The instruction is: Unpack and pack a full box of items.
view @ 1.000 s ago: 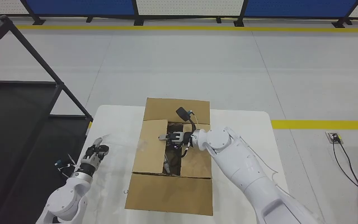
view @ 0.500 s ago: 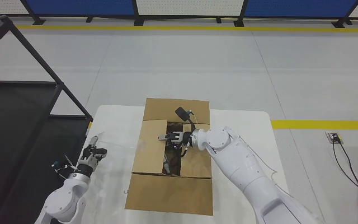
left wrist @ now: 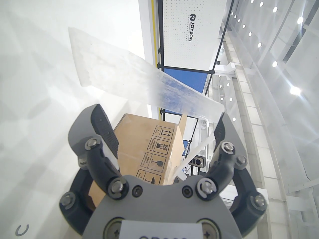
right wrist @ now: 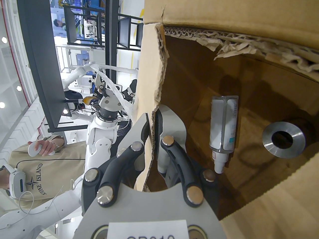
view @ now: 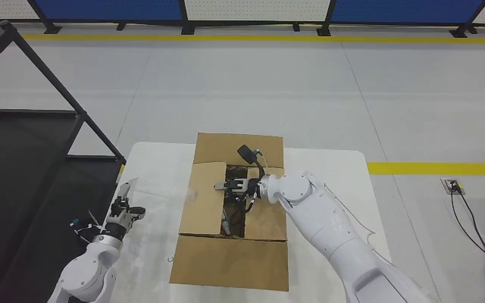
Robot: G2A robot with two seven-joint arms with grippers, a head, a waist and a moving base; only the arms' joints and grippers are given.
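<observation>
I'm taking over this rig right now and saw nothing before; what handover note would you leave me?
Left gripper: open, above the table beside the cardboard box, a clear tape strip clinging to one finger.
Right gripper: shut on the torn edge of a box flap at the opening.
Box: flaps open; a spray bottle and a metal cylinder lie inside.
Done: tape partly off, box opened.
Left: shed the tape, unpack the contents, repack.

A large robotics test hall: a pale painted floor (view: 265,83) marked with yellow lines (view: 227,37), blue and white partition panels (view: 106,9) on black frames, and rows of lamps (left wrist: 295,90) on a high ceiling.
</observation>
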